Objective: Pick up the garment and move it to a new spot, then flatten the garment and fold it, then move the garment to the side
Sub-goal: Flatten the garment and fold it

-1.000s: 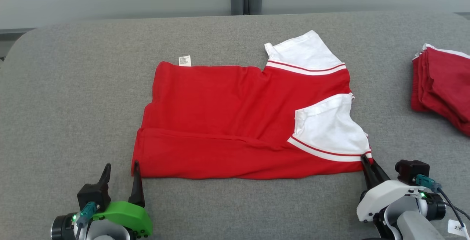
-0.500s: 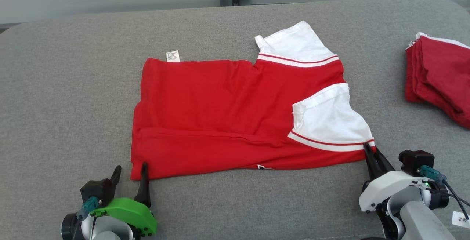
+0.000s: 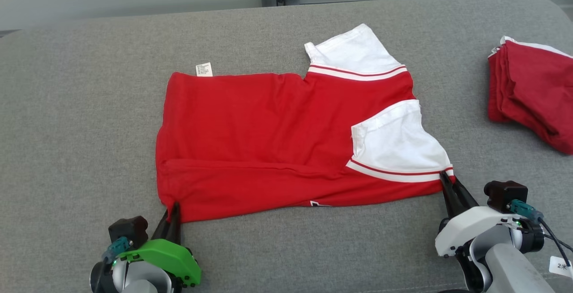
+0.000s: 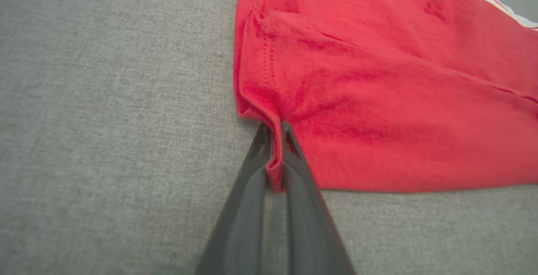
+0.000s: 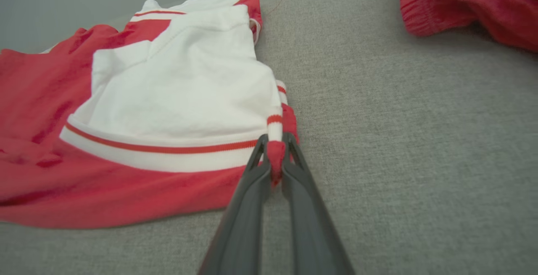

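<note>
Well, my red, white-sleeved garment (image 3: 268, 136) lies long axis left-right, sleeves rightward. Left pincer (image 3: 173, 208) and right pincer (image 3: 444, 177) clamp its near corners.

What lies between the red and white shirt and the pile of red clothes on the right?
Nothing: the grey surface between shirt and pile is bare, as the head view shows.

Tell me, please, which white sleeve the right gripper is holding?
The near sleeve, its striped cuff pinched by the right gripper; the far sleeve lies free.
</note>
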